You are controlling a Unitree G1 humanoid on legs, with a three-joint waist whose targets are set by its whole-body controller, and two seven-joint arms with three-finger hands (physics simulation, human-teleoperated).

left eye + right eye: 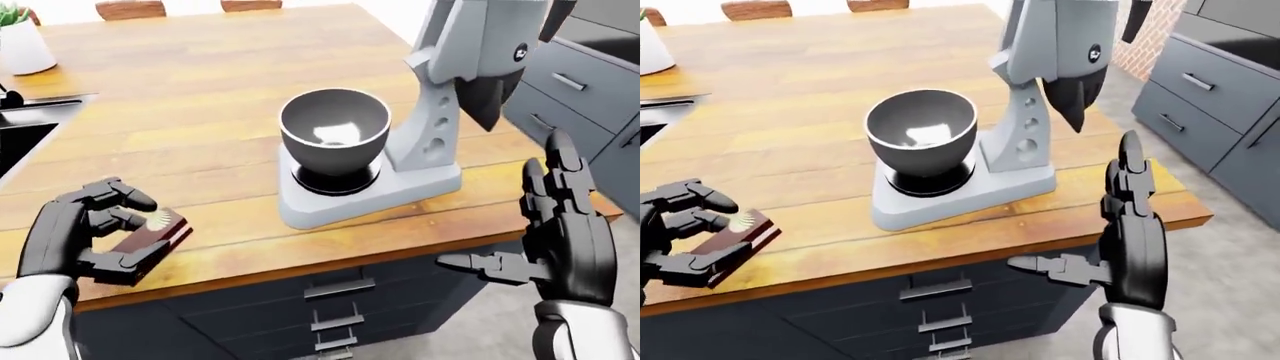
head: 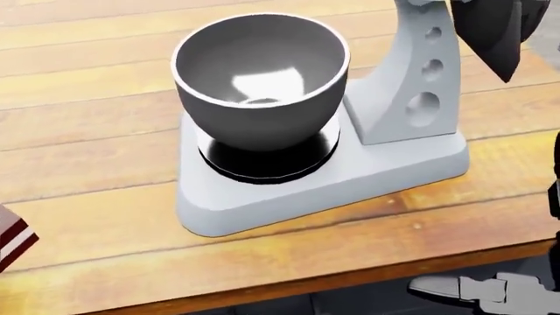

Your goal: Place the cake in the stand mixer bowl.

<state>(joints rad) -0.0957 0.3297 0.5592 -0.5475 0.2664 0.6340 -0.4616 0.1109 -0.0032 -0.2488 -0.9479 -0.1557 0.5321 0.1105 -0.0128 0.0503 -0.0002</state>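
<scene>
Curling round the cake (image 1: 150, 238) at the counter's (image 1: 200, 97) near-left edge, the left hand (image 1: 85, 236) pinches it between fingers and thumb, seemingly ready to lift. Right hand (image 1: 560, 232) hangs splayed and empty off the counter's right corner, leaving open wood between cake and stand mixer bowl (image 1: 334, 131).

Bright, even sim lighting, all views sharp. Specular glare inside mixer bowl (image 2: 260, 82) near 6 o'clock; wood countertop (image 1: 200, 97) glossy at 12 o'clock. Soft shadows, no edge distortion.
</scene>
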